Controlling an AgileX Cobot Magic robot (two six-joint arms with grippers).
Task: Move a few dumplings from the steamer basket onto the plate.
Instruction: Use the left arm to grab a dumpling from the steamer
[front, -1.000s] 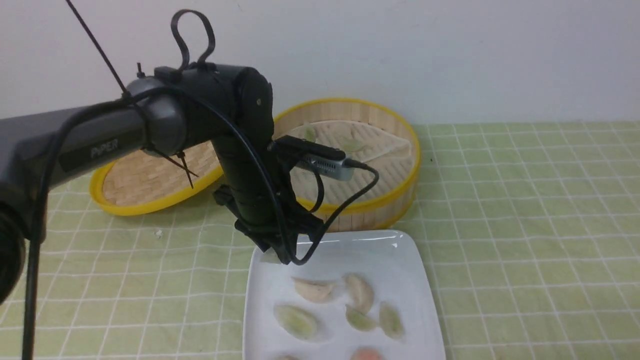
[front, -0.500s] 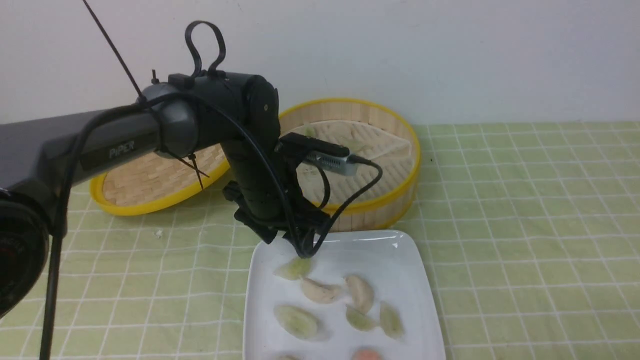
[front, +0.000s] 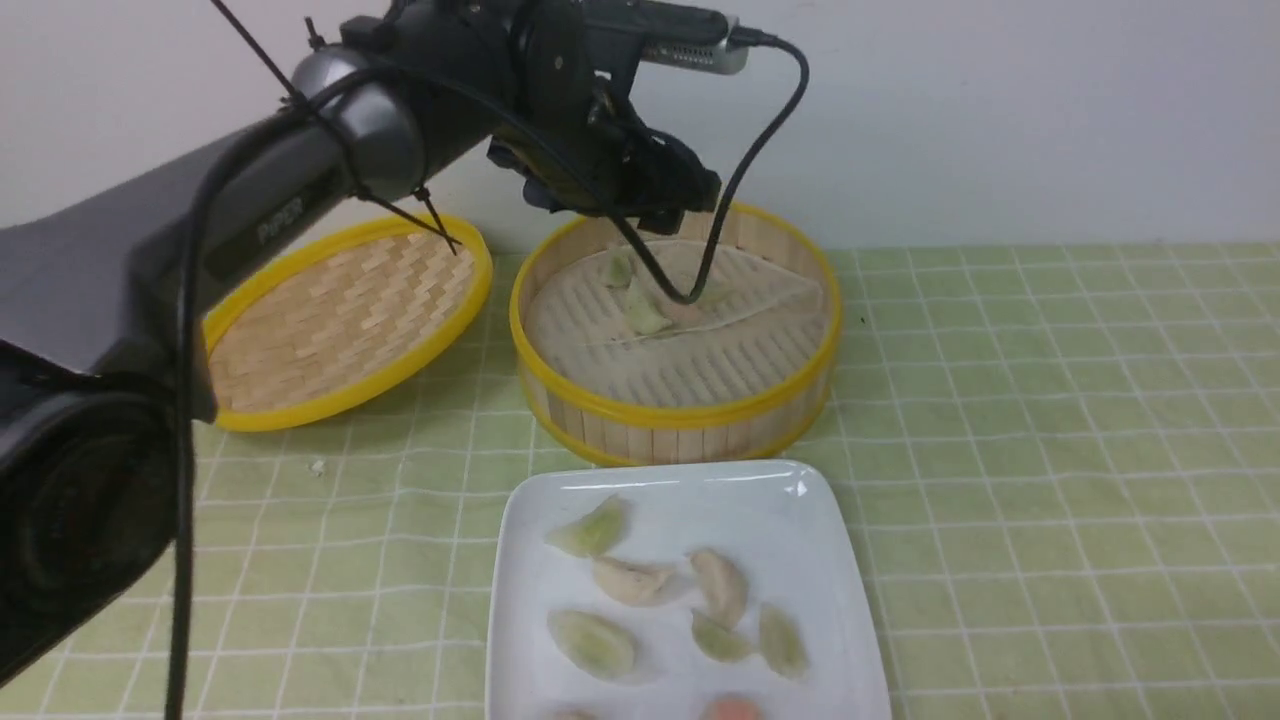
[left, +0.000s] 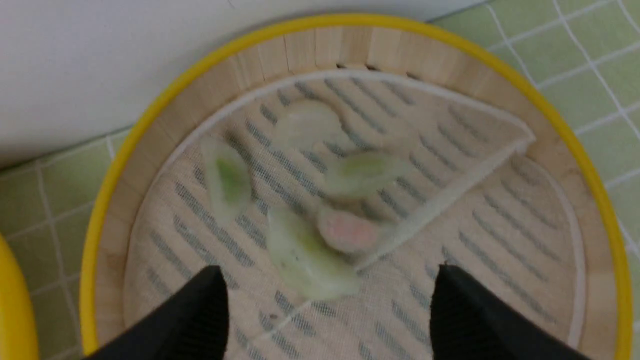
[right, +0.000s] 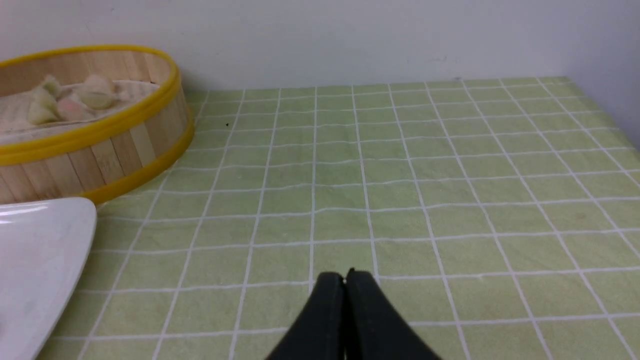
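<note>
The right gripper (right: 345, 276) is hovering closed and empty over the cloth (right: 450, 175). On the plate (front: 835, 530), four green dumplings (front: 592, 643) are lying among beige ones (front: 632, 581). Behind it, the basket (front: 680, 420) is holding more, with the left gripper (left: 330, 272) hanging above them, jaws spread wide, gripping nothing.

The left arm (front: 278, 220) bears the word "PiPER" (white lettering, tilted).

We get soft, even light; glare streaks the plate (front: 660, 478) along its upper rim; dumplings (left: 305, 255) in the left wrist view blur.
</note>
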